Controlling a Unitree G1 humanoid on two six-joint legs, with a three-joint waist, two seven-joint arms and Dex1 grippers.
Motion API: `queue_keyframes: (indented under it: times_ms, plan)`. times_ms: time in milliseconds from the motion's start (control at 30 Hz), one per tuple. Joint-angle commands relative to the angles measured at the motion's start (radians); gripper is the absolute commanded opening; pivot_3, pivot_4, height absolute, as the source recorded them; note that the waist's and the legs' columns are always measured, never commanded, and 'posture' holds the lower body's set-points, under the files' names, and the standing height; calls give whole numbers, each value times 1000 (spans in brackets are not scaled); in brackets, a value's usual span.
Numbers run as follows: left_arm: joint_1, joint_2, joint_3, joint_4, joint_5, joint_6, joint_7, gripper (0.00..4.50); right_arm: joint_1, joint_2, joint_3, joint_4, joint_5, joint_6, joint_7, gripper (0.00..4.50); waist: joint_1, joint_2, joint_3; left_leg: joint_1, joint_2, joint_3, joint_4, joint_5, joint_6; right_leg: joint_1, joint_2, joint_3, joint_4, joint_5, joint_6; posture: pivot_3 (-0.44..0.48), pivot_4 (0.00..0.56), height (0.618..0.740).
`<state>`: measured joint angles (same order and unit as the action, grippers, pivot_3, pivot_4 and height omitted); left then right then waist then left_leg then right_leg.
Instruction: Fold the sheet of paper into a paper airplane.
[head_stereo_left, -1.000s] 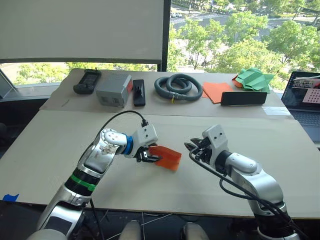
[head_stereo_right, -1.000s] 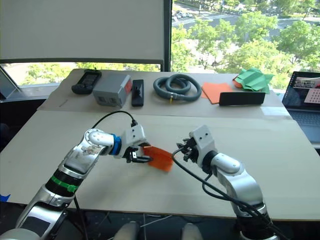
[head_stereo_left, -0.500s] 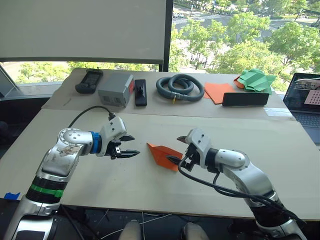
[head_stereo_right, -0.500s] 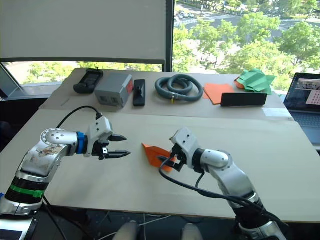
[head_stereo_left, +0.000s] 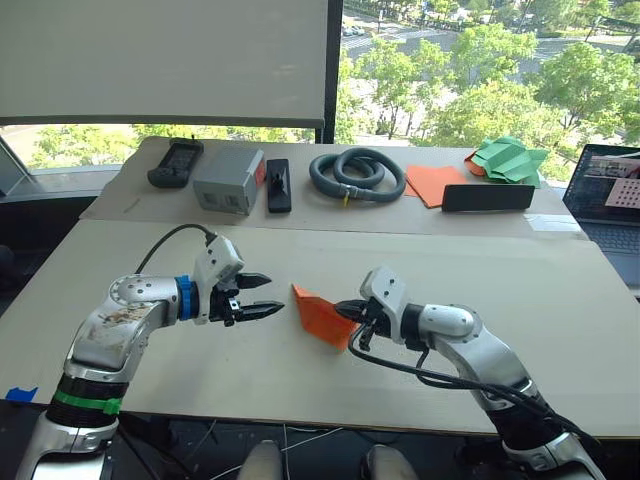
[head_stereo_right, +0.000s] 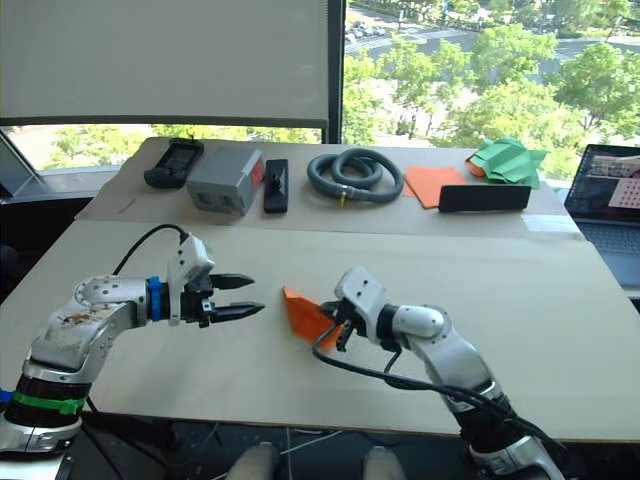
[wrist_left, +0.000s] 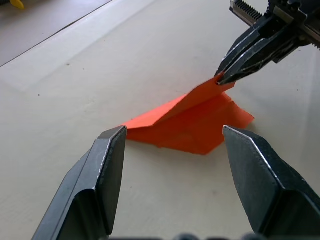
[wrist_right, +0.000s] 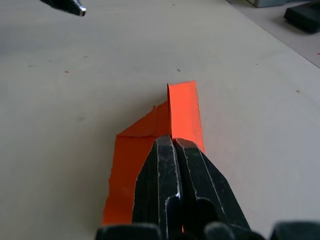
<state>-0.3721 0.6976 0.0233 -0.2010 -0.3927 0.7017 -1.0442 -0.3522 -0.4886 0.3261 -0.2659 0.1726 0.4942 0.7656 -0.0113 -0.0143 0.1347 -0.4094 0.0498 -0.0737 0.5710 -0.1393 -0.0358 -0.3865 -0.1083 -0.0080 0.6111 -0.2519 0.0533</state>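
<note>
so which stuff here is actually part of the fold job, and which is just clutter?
In the job:
- sheet of paper, orange, folded
- right gripper, pinching its edge
- left gripper, open beside it

Lying about:
- flat orange sheet
- green folded paper
- grey hose
- grey box
- laptop

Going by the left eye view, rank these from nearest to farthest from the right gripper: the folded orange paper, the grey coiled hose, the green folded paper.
1. The folded orange paper: pinched in the right gripper, mid-table.
2. The grey coiled hose: on the far table, straight beyond.
3. The green folded paper: far right corner, beside the laptop.
</note>
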Motion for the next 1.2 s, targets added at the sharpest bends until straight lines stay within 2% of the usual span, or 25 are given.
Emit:
queue_keyframes:
  times_ms: [33,167,633,967,1200]
  plan:
    - [-14,4,20,34,-1,-22,30,3240,-24,-51,23,1,-49,-154,80,25,1,0,0,0,0,0,0,0,0,0,0,0,0,0,0,0,150,711]
    - [-25,-6,37,40,-59,5,23,3240,-28,-91,47,39,-105,-311,139,25,1,0,0,0,0,0,0,0,0,0,0,0,0,0,0,0,150,711]
    - [6,14,-26,60,-81,-15,-54,3240,-32,-112,46,162,-165,-570,237,25,0,0,0,1,0,1,0,0,0,1,0,1,0,0,0,0,150,711]
    - [-16,12,-48,94,-64,-42,-59,3240,-34,-97,25,180,-134,-489,248,25,0,0,0,2,0,1,0,1,2,2,0,1,0,0,0,0,150,711]
    - [-58,-7,-80,129,-49,-72,-74,3240,-26,-115,-14,100,-87,-369,264,2253,3,0,0,2,0,1,0,1,2,2,0,1,0,0,0,0,150,711]
